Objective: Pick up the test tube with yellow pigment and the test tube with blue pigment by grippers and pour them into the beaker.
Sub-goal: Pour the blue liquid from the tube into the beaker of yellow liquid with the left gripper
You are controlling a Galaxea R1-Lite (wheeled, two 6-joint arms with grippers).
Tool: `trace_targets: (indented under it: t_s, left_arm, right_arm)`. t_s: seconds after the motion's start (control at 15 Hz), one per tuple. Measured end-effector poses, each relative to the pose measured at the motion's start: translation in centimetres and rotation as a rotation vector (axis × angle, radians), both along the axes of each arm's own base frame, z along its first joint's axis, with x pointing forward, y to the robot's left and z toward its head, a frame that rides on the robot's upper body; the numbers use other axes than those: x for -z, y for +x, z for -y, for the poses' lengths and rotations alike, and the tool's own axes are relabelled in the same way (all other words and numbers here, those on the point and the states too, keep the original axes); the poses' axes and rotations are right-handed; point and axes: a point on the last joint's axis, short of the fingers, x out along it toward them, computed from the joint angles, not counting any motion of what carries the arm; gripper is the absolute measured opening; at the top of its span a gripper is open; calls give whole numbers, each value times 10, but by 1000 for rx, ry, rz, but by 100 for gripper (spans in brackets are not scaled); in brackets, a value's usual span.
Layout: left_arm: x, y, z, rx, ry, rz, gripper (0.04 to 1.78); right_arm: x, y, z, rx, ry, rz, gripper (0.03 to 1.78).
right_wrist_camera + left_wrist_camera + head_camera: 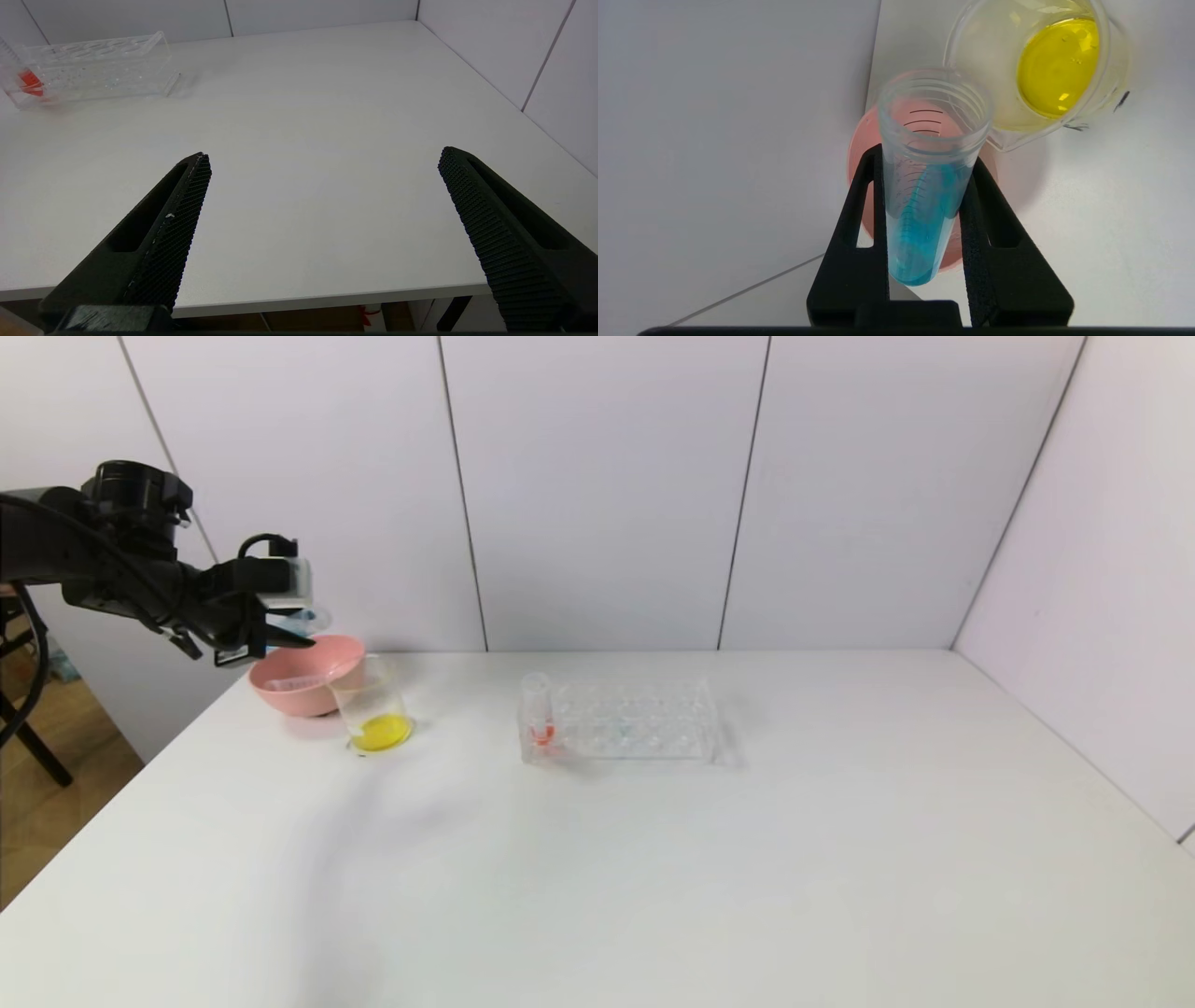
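My left gripper (280, 637) hangs at the table's far left, shut on the test tube with blue pigment (924, 200). The tube (313, 616) is tilted well over, and its blue liquid spreads along the lower wall. Its mouth is above the pink bowl (303, 677), just short of the beaker's rim. The beaker (373, 707) stands next to the bowl with yellow liquid (1057, 65) in its bottom. A clear tube (291, 684) lies in the bowl; I cannot tell whether it is the test tube with yellow pigment. My right gripper (324, 155) is open and empty above the table's near edge.
A clear rectangular rack (635, 719) stands mid-table, with one tube of orange-red liquid (540, 717) at its left end. The same rack (93, 70) shows far off in the right wrist view. White walls close the back and right sides.
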Motion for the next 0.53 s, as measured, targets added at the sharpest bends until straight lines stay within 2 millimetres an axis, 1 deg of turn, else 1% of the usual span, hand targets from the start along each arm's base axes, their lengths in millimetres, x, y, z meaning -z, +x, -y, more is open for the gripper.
trace_targets:
  t_s: [0.2, 0.53]
  left_arm:
    - [1, -3, 0, 2, -6, -65, 45]
    - [1, -2, -1, -4, -2, -66, 45]
  right_arm:
    - [0, 0, 0, 0, 0, 0, 177]
    - [0, 0, 0, 0, 0, 0, 177]
